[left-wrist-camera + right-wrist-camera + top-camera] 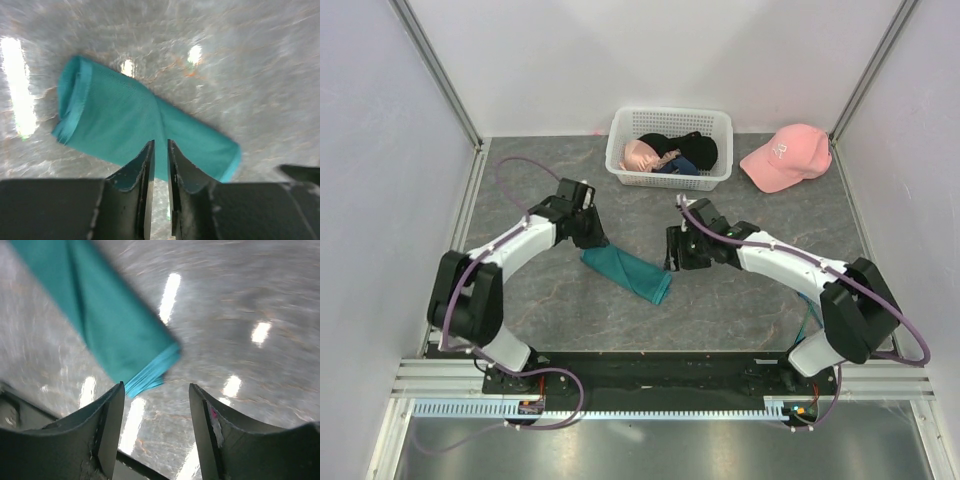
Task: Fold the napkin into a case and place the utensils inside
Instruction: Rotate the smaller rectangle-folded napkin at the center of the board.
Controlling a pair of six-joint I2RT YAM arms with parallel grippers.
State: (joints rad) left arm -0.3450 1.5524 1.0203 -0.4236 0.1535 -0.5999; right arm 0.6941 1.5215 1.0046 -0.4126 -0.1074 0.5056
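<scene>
The teal napkin point(626, 272) lies on the table as a narrow, layered strip, slanting from upper left to lower right. My left gripper point(592, 240) hovers at its upper-left end. In the left wrist view the napkin point(125, 120) lies beyond the left gripper point(160, 142), whose jaws stand almost together with only a thin slit and nothing seen between them. My right gripper point(675, 262) is just right of the strip's lower end. It stands open and empty point(156, 386), and the napkin's layered end point(110, 325) lies ahead of its left finger. The utensils are partly hidden beneath my right arm.
A white lattice basket point(670, 115) with black and pink garments stands at the back centre. A pink cap point(785, 155) lies to its right. White walls close off the left, right and back of the grey marbled table.
</scene>
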